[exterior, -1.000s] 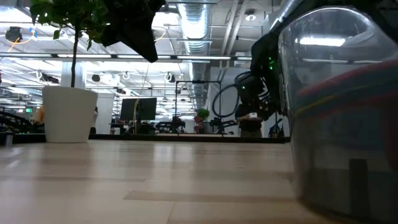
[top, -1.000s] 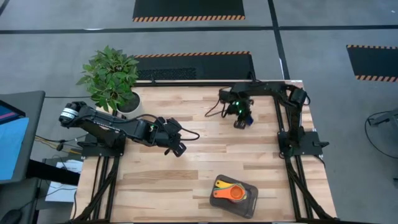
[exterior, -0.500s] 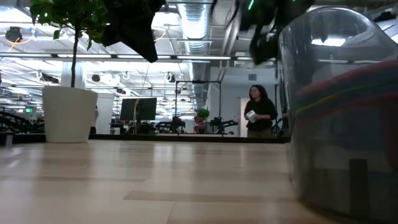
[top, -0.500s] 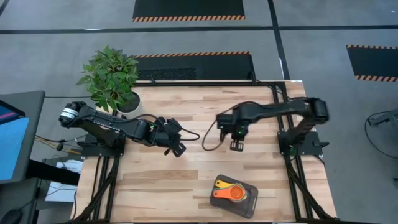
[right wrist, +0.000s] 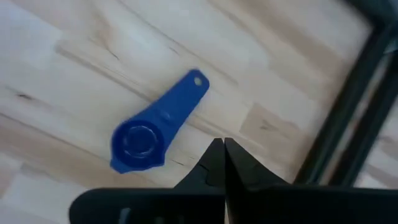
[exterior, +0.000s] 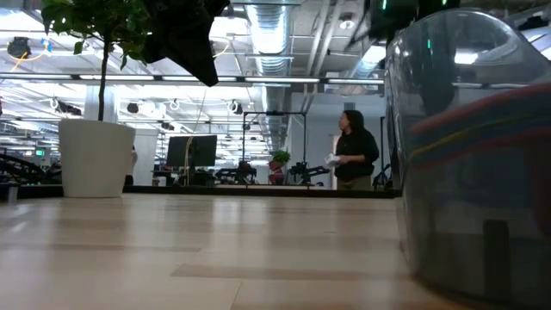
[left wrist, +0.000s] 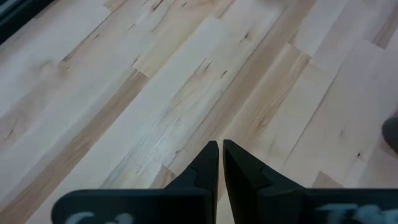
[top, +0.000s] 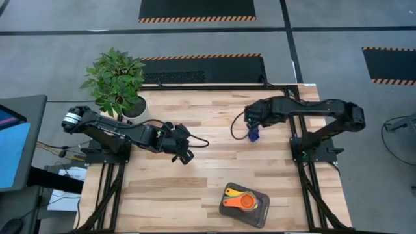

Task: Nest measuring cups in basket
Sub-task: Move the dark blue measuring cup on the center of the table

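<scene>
The wooden desk (top: 195, 175) fills the middle of the high view, with a potted plant (top: 117, 81) at its far left corner. The left arm (top: 117, 133) is held up and stretched from the left edge toward the desk's middle, its end effector (top: 184, 155) clenched with the fingers pressed together over bare wood, holding nothing. The right arm (top: 312, 114) reaches from its base at the right edge, bent at the elbow and extended leftward over the far part of the desk; its end effector (top: 252, 127) points down, also clenched and empty, hovering just beside a blue measuring cup (right wrist: 155, 127). That cup lies on the desk open side up with its handle flat, apart from the fingers. The basket (top: 262, 207) sits near the desk's front edge, right of centre, well apart from both arms, and holds stacked measuring cups (top: 239, 200) in orange and yellow. In the low view a person (exterior: 351, 159) stands in the room beyond.
</scene>
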Tool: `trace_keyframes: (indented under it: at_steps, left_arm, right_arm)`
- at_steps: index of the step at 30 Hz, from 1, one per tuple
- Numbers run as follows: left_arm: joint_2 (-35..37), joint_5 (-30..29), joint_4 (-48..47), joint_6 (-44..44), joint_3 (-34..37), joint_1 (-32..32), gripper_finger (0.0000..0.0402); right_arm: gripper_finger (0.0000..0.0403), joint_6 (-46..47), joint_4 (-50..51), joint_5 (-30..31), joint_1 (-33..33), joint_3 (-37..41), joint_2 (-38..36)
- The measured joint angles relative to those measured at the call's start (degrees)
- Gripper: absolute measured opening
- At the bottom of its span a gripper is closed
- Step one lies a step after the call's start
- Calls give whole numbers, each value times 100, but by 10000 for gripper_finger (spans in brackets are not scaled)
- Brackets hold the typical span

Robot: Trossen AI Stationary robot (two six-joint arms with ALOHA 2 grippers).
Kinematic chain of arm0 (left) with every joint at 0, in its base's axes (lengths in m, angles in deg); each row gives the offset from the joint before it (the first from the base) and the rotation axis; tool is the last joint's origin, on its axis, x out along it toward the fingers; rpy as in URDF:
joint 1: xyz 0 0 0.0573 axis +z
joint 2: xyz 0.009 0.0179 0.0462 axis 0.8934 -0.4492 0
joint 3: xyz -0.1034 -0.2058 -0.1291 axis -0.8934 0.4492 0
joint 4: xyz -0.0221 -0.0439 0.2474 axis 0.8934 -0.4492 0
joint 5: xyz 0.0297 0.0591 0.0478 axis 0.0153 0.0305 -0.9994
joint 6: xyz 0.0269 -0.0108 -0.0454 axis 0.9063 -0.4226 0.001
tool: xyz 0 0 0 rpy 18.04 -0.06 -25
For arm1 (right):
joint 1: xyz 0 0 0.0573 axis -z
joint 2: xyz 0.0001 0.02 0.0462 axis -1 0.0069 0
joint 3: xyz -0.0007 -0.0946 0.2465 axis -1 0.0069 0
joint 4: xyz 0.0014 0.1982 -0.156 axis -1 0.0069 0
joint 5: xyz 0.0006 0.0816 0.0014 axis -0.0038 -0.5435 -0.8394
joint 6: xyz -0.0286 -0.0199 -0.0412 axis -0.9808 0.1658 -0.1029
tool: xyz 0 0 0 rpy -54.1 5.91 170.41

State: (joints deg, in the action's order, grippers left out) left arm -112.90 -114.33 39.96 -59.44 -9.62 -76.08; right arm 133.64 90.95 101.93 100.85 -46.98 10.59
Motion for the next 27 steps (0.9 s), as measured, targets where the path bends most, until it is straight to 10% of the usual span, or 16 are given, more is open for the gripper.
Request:
trace_keyframes:
  at_steps: [21,27]
  left_arm:
    - [0,-28,-2,8,2,2,11]
    - [0,-31,-2,4,2,0,11]
  right_arm:
    - [63,-1098,-3426,-2509,1478,1771,-51]
    - [63,-671,-3768,-1146,1012,1758,-450]
